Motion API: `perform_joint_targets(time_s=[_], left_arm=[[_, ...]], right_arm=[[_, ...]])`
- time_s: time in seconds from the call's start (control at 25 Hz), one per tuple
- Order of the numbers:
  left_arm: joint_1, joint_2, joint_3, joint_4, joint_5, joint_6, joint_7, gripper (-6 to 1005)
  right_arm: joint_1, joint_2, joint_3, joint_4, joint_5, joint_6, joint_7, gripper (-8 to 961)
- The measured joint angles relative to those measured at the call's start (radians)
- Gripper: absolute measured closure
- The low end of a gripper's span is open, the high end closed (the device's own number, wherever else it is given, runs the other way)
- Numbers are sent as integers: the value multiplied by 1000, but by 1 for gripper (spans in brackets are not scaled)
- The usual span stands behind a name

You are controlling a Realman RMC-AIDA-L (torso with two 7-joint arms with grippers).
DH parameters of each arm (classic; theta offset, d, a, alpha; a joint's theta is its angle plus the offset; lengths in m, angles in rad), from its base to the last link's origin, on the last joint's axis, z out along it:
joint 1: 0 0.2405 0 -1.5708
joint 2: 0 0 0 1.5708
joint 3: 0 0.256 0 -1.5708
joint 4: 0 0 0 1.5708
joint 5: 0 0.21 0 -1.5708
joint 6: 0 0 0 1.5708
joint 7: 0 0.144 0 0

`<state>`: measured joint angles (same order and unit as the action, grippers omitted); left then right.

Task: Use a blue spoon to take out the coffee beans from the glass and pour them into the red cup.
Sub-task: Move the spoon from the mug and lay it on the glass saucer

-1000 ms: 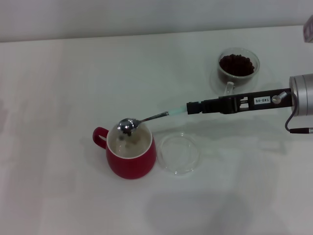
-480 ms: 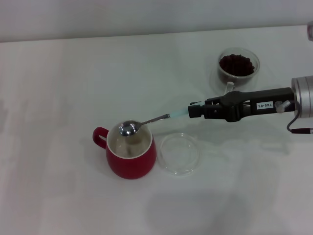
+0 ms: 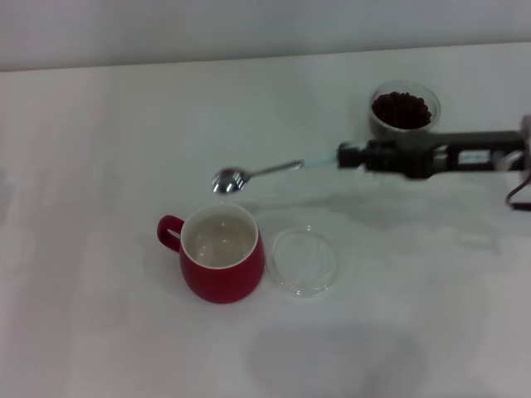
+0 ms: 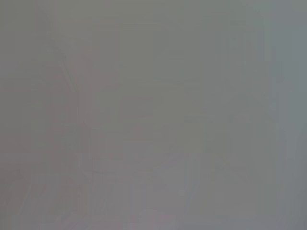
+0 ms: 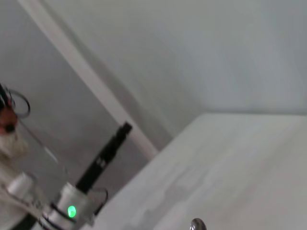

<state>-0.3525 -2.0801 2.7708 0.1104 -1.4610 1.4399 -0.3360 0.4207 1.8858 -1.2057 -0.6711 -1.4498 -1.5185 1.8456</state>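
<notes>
The red cup [image 3: 220,264] stands at the near middle of the table, handle to its left, its inside pale; I cannot make out beans in it. My right gripper [image 3: 344,157] is shut on the pale blue handle of the blue spoon [image 3: 257,172] and holds it level in the air. The shiny bowl looks empty and hangs just beyond the cup's far rim; its tip shows in the right wrist view [image 5: 196,224]. The glass [image 3: 404,112] with dark coffee beans [image 3: 401,108] stands far right, behind the gripper. My left arm [image 5: 72,208] shows parked off the table.
A flat clear round saucer [image 3: 303,261] lies right beside the red cup on its right. The white table [image 3: 99,149] stretches to the left and near side. The left wrist view shows only a plain grey surface.
The spoon bowl was over the red cup with beans dropping from it. It has risen and drawn back beyond the far rim, empty. The right gripper moved up and slightly right.
</notes>
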Motion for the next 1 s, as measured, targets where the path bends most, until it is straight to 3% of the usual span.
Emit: perform_joint_targets(time_s=[0.24,0.44,0.6,0.76,1.0], left_arm=[[-1,0,0,0,0,2,0,108],[-2,0,0,0,1,3,3,107],[-4,0,-1,0,-1,3,3,107],[-3,0,-1,0,-4,3,3,107],[-8,0,-1,0,-5,4,3,106]], right_arm=[[-4,-74,50,0,-62,-35,134,787],[-2,-122,111,7,-129,-63,169,784],[7,-131,196,0,-246,-99,196,782],[19,-132,218,-2,-324,-145,208,780],[33,-114,211,-6,-357,-173,231,777]])
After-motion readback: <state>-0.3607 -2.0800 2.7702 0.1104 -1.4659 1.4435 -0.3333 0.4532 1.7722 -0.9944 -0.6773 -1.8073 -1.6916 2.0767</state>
